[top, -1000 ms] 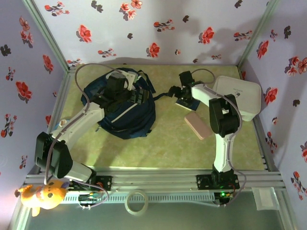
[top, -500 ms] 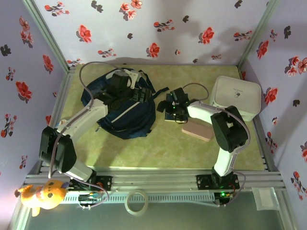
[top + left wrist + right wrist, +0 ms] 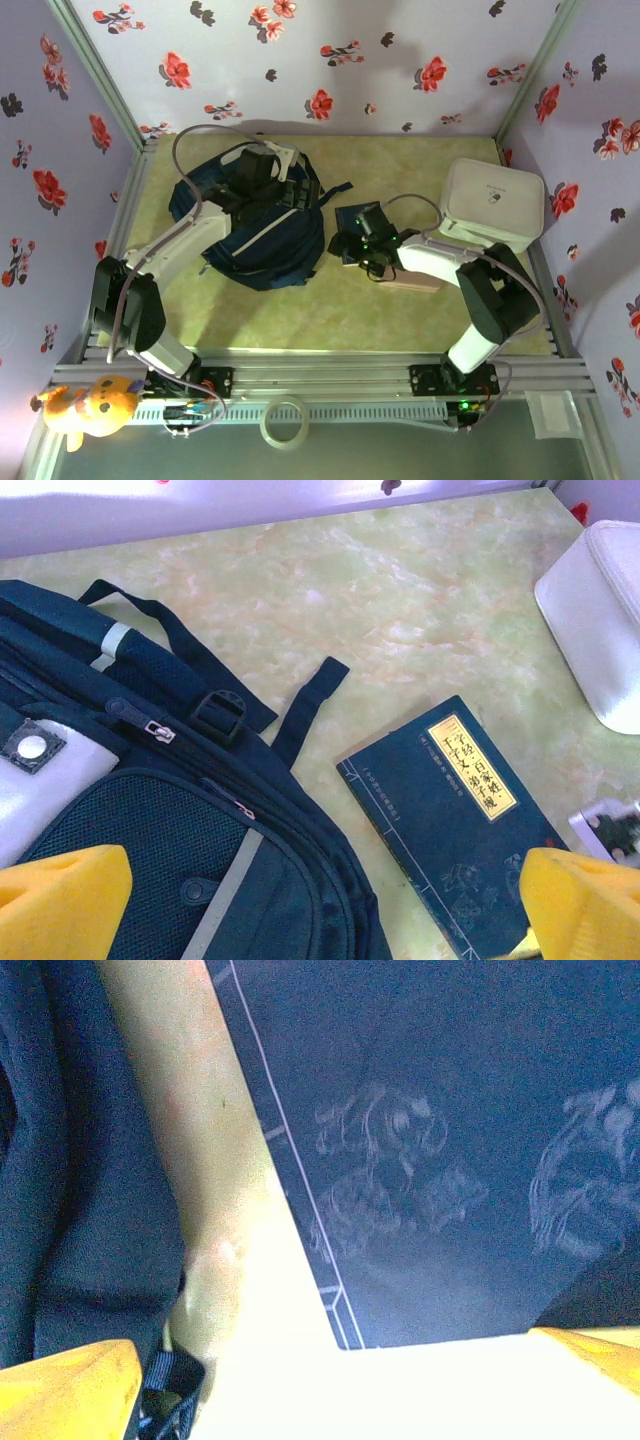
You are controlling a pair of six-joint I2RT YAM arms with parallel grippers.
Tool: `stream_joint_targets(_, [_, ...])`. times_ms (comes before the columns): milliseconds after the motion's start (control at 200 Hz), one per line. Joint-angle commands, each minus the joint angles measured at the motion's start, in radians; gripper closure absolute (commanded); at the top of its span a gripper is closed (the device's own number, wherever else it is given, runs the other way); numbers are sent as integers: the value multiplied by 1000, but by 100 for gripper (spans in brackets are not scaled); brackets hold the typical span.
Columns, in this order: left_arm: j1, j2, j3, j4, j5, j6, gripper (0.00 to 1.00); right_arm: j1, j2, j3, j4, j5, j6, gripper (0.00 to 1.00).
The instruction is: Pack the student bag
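- Stage: early packing, by judgement; no compartment of the student bag (image 3: 255, 230) is seen open, and the dark blue book (image 3: 355, 220) is not yet gripped.
- Nearest the bases: pink pouch (image 3: 412, 278), laid flat on the table (image 3: 300, 310), just beside the right forearm.
- Next out: right gripper (image 3: 352, 245), jaws spread wide and empty, held close over the book's near corner; in the wrist view that corner is framed between the yellow pads (image 3: 60, 1390).
- Mid-table: dark blue book, laid flat just beside the student bag's right edge, with a loose strap end (image 3: 325, 675) lying between them.
- Left of centre: student bag, laid flat; it is found just left of the right jaws, contact not to be told, and directly beneath the left jaws.
- Over the bag's far right part: left gripper (image 3: 285, 195), jaws fully parted, nothing held.
- Far right: white box (image 3: 493, 203), well apart from the bag.
- Next move, as judged: the book's edge is to be pinched squarely and lifted; a zip must be drawn open before anything is put in.
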State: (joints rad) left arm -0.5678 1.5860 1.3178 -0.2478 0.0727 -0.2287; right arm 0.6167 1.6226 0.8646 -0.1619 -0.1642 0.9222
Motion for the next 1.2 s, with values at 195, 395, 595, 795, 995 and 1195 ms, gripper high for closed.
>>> stream_joint_targets(195, [-13, 65, 72, -31, 15, -62, 1, -18, -120, -102, -143, 187, 21, 1])
stream_joint_targets(395, [-51, 192, 181, -131, 13, -152, 5, -140, -194, -139, -166, 199, -50, 3])
stream_joint_targets(595, [-112, 272, 187, -108, 15, -356, 9, -194, -182, -79, -195, 163, -198, 6])
stream_joint_targets(795, [-185, 315, 109, -2, 14, -541, 15, -276, -114, 4, -198, 141, -295, 24])
stream_joint_targets(995, [-243, 379, 82, 18, -30, -656, 28, -317, -31, 85, -170, 83, -340, 34])
stream_joint_targets(1195, [-254, 449, 121, -11, -42, -666, 38, -336, 64, 150, -177, 34, -367, 49])
